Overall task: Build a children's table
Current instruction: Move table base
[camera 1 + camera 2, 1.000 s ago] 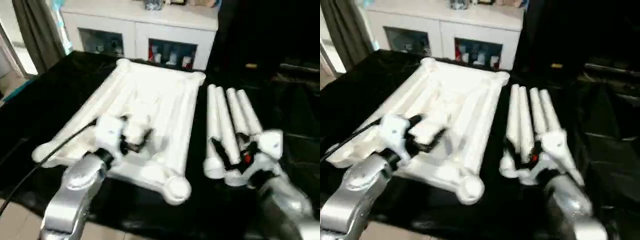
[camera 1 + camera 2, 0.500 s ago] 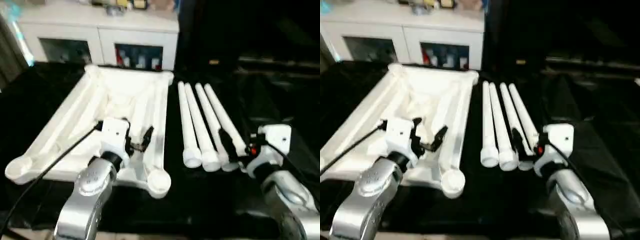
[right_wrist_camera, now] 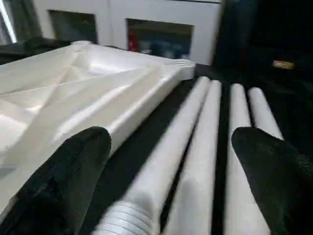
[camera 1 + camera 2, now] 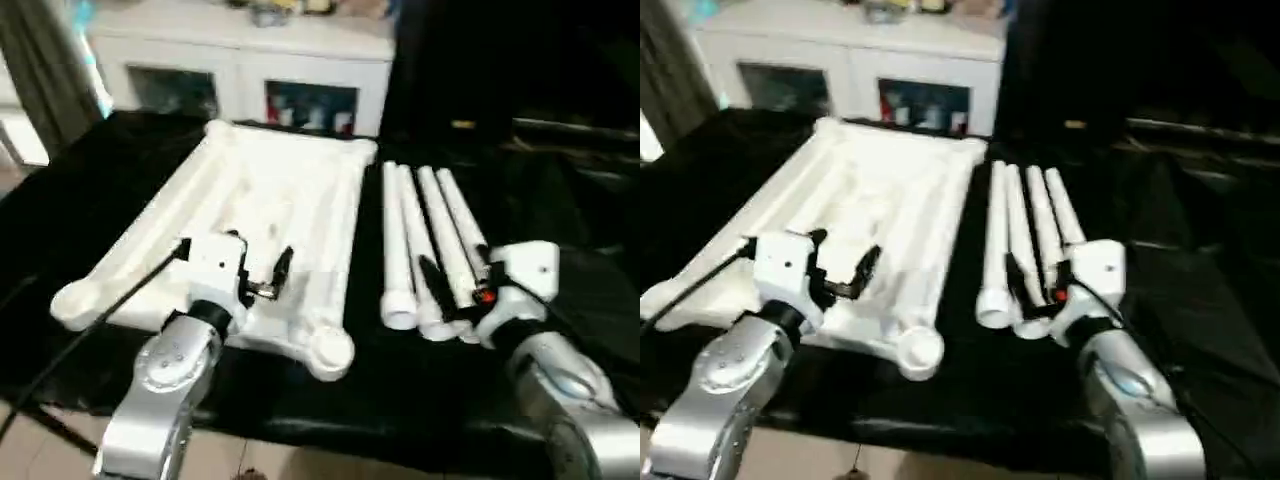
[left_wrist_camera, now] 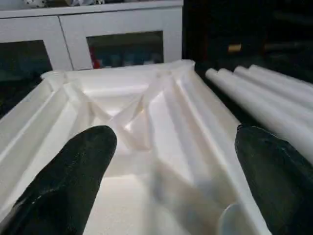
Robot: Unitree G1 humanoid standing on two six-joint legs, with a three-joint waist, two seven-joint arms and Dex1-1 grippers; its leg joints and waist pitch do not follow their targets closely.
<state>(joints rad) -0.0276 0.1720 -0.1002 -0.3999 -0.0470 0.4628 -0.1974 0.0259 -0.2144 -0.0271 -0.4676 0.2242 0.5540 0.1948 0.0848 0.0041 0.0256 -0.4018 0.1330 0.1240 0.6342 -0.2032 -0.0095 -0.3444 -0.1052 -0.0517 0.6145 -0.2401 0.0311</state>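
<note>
You see the white tabletop (image 4: 270, 210) lying upside down on the black cloth (image 4: 90, 190), with its ribbed underside facing up and a round corner socket (image 4: 330, 350) at the near corner. Just beside it, on your right, the four white legs (image 4: 425, 245) lie side by side, close together, with their flared ends toward you. Your left gripper (image 4: 235, 270) is above the near part of the tabletop; its two black fingers (image 5: 73, 171) stand wide apart and hold nothing, and in the left wrist view you look between them into the ribs. Your right gripper (image 4: 462, 280) is over the near ends of the legs, also spread wide and empty; in the right wrist view the legs (image 3: 195, 147) run between its fingers (image 3: 73, 166), but you cannot tell if any finger touches them. Behind the cloth stands a white cabinet (image 4: 250, 70) with glass doors.
</note>
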